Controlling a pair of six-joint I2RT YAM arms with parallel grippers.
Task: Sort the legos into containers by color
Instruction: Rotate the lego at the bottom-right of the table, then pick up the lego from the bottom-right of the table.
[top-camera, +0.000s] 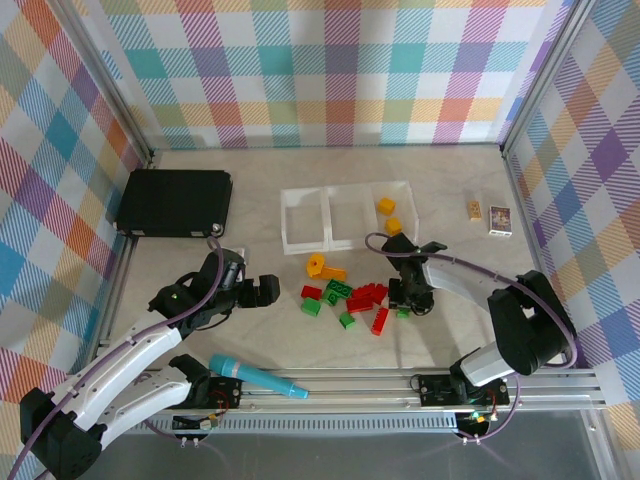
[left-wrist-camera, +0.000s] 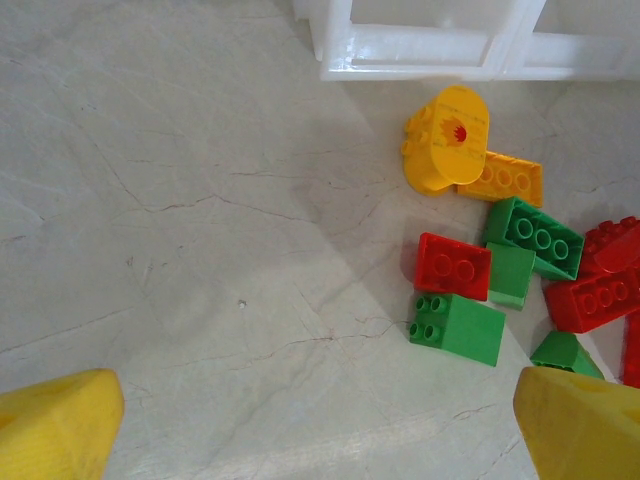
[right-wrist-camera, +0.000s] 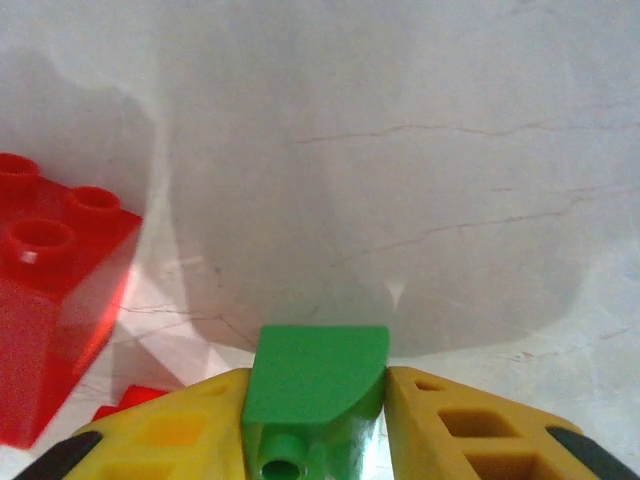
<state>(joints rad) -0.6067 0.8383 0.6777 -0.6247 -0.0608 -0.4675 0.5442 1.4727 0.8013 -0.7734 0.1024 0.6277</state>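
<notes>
I am watching the right gripper (top-camera: 410, 299) pinching a small green brick (right-wrist-camera: 315, 375) low over the table, at the right-hand edge of the loose pile of legos (top-camera: 345, 295), its yellow fingers (right-wrist-camera: 170, 430) pressing on the brick's two flat sides. I am judging the brick light, rigid and smooth, so a squeeze across the flat walls is suiting it better than one near its rounded edge, where it could be slipping out; it looks in no danger of breaking. The left gripper (left-wrist-camera: 320, 430) is hanging spread wide and empty over bare table left of the pile. A red brick (right-wrist-camera: 50, 270) is sitting just beside the held one, and I am expecting a slanted lift to nudge it. The row of containers (top-camera: 345, 190) is standing beyond the pile, with two yellow-orange bricks (top-camera: 386, 205) lying in the right-hand bin; the black case (top-camera: 175, 202), the teal pen-like tool (top-camera: 258, 378) and the printed cards (top-camera: 499, 218) are lying well apart from that route
</notes>
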